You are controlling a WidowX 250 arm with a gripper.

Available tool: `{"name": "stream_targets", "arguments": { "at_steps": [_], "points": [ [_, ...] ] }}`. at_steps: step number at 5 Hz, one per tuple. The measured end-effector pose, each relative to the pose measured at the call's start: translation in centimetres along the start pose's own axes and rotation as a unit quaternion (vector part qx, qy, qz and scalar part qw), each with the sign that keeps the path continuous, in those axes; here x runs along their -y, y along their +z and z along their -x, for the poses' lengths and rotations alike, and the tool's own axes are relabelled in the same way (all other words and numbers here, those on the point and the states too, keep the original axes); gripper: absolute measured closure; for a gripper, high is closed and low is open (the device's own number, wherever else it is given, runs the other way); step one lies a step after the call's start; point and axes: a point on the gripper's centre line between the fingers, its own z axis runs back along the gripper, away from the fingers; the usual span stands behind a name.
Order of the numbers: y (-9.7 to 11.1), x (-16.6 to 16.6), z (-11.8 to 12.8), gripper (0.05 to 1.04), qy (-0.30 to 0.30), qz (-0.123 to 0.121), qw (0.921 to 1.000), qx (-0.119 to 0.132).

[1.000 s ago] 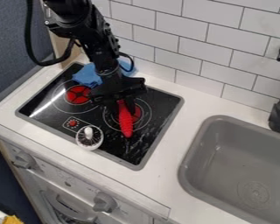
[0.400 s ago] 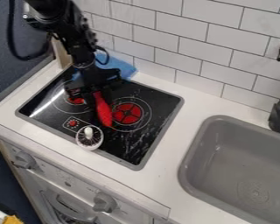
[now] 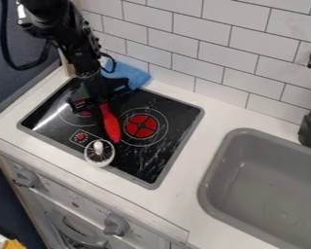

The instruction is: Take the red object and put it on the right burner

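Over the left part of the black stove, the black gripper [image 3: 101,103] is shut on the upper end of the red object [image 3: 110,123]. The red object is long and knobbly, and its free end points toward the front of the stove. It lies left of the right burner [image 3: 142,127], a red disc inside thin rings, and does not cover it. The gripper partly hides the left burner [image 3: 85,113]. I cannot tell whether the red object touches the stove surface.
A white round item with a knob [image 3: 99,152] stands at the stove's front edge. Behind the gripper lies a blue cloth [image 3: 130,74] by the tiled wall [image 3: 203,53]. The grey sink [image 3: 265,180] and black faucet [image 3: 310,129] are at the right.
The gripper and the red object have moved left together, from over the right burner toward the left burner. The right burner and more of the blue cloth are now uncovered.
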Motion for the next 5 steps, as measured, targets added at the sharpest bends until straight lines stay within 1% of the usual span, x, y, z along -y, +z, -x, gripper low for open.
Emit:
{"name": "stream_targets", "arguments": {
  "at_steps": [1,2,3,4,5],
  "points": [
    [0.3,2.1,2.3,0.712,-0.054,0.025,0.9981,-0.014],
    [1.3,4.2,3.8,0.712,-0.101,0.049,0.9936,-0.013],
    [1.0,5.5,4.5,0.712,-0.133,0.05,0.9898,-0.017],
    [-1.7,5.6,4.7,0.712,-0.135,0.022,0.9895,-0.046],
    [-2.1,5.7,3.8,0.712,-0.13,0.01,0.9905,-0.043]
  ]
}}
